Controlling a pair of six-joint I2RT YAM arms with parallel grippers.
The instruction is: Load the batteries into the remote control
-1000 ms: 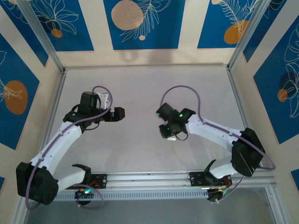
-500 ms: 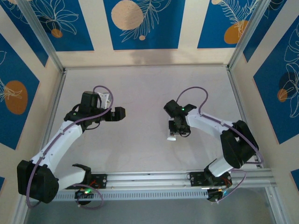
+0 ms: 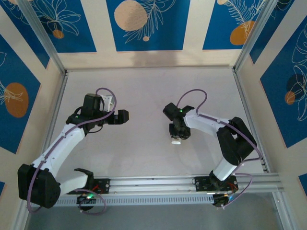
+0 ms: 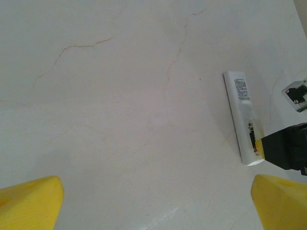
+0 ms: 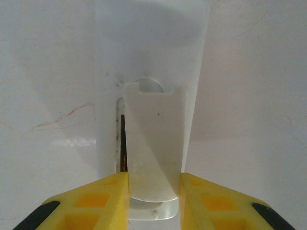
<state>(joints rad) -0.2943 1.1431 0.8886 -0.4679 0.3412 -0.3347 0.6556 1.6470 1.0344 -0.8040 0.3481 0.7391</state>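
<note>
Your right gripper is closed on a thin white battery cover. Its yellow fingers press the cover's two long edges, and the jaws are narrow, set to the cover's width. In the right wrist view the cover lies over the back of the white remote, lined up along its length, with its notched end pointing away from the camera. Along the cover's left edge a slim gap opens into the compartment, and there you can see a dark, copper-tinted sliver of battery. You cannot tell how many cells sit inside, nor whether the cover is fully seated.

From above, this gripper points down at the middle of the table, and one white end of the remote pokes out just below it on the near side.

Your left gripper holds nothing. Its two yellow fingertips sit at the lower corners of the left wrist view, so the jaws are wide apart. That camera shows the remote lying flat on the table, well clear of the left fingers, with the black body of the right gripper at the remote's open compartment end. A small white and grey piece of the right arm shows near the remote, at the right edge; it is cut off.
</note>
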